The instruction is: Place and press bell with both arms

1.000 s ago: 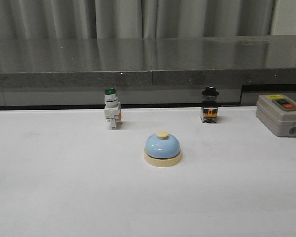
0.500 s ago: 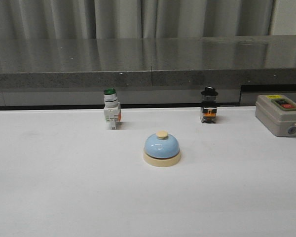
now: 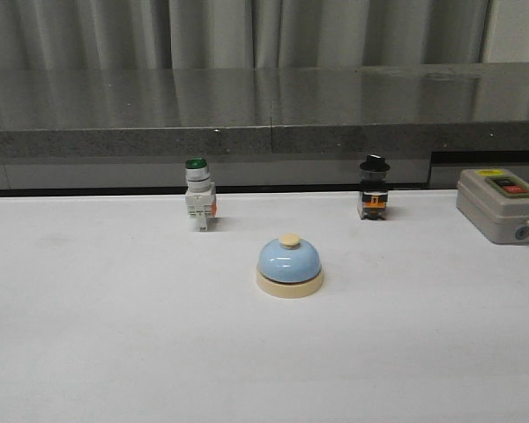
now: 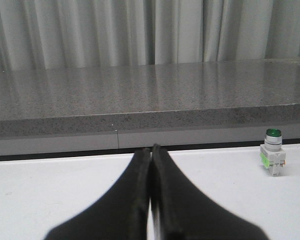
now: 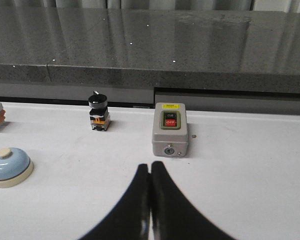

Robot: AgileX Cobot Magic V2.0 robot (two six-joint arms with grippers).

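Nearest: left gripper (image 4: 150, 150) and right gripper (image 5: 150, 165), each with fingers pressed together on nothing, well above the white table (image 3: 88, 352), well apart from the bell. Farther in, mid-table: blue bell (image 3: 289, 266), upright on its cream base, plunger up, free to be pressed. Fits either a bell awaiting placing or one already set and rung. Toward the far edge: green pushbutton (image 3: 198, 193), black selector switch (image 3: 374, 187), grey switch box (image 3: 502, 204) near the far right corner, all clear of the bell.

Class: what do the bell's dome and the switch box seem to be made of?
Bell: dome looks like glossy painted metal, with soft highlights; cream base and button look plastic. Switch box: matte grey casing, probably plastic or painted metal; cannot tell which.
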